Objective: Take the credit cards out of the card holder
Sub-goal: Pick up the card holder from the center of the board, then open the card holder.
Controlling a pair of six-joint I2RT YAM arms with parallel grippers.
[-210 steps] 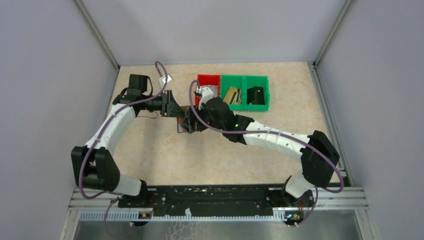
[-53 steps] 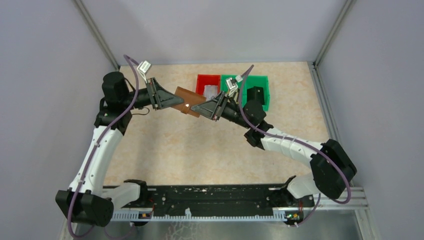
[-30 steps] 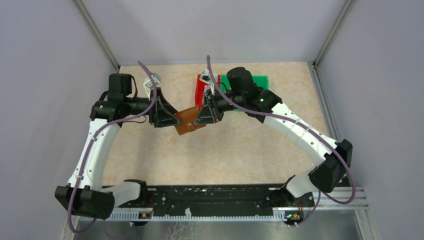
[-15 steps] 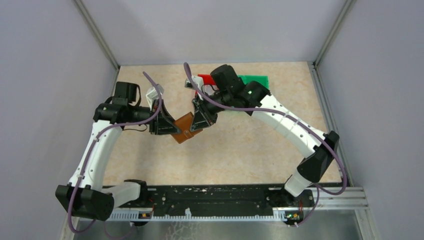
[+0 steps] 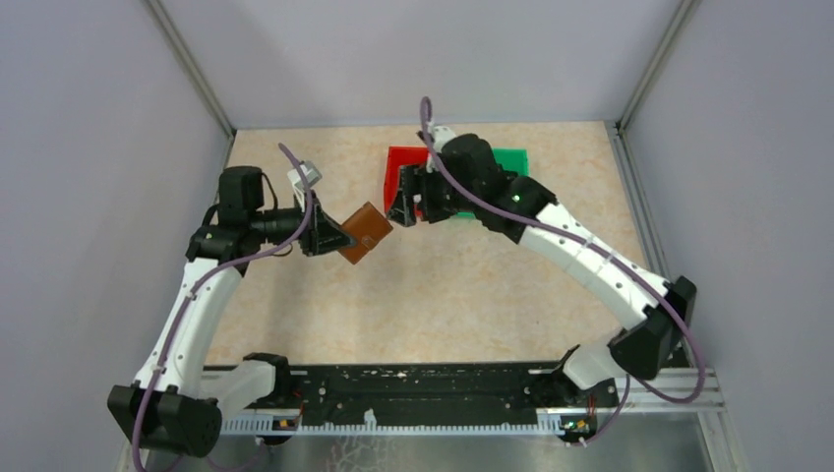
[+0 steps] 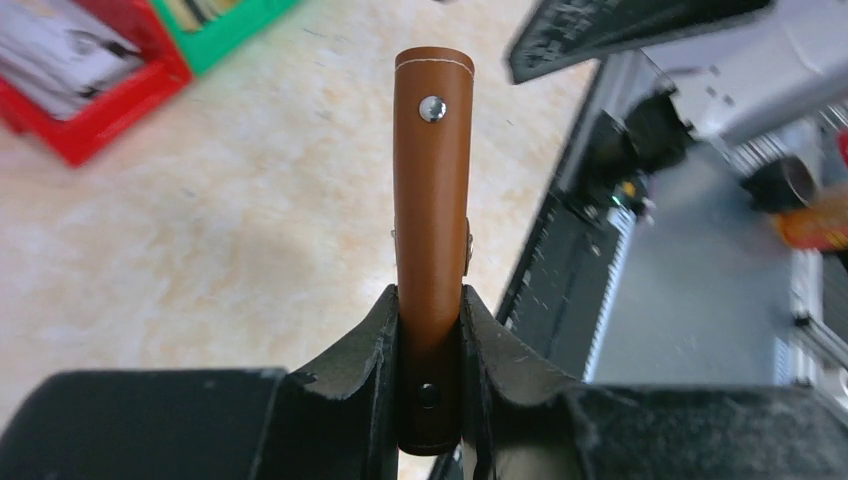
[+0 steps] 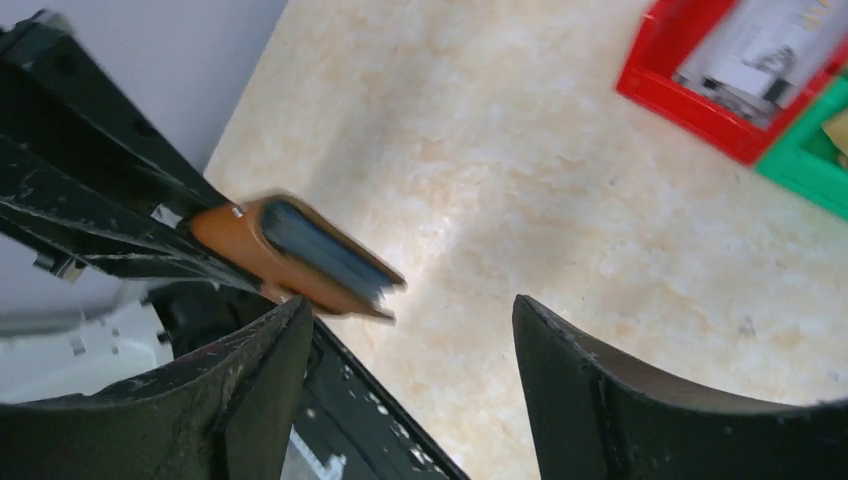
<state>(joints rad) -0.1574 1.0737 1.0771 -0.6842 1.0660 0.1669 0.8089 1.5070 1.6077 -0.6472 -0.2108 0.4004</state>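
- A red bin [image 5: 398,157] stands open-topped at the far side of the table [image 5: 443,295].
- A green bin [image 5: 511,160] sits right against its right side (the two make one row).
- The table has a beige, marbled top.
- Pale grey walls [image 5: 413,59] close in the left, far and right sides.
- Bare metal posts [image 5: 192,69] run up the far corners.
- A steel sheet [image 5: 433,447] lies along the near edge.

My left arm [image 5: 195,300] rises from its base and bends inward. My left gripper [image 5: 336,239] points right, jaws clamped on the card holder [image 5: 366,231]. My right arm [image 5: 582,262] arches across from the right. My right gripper [image 5: 406,205] points left, jaws spread wide apart
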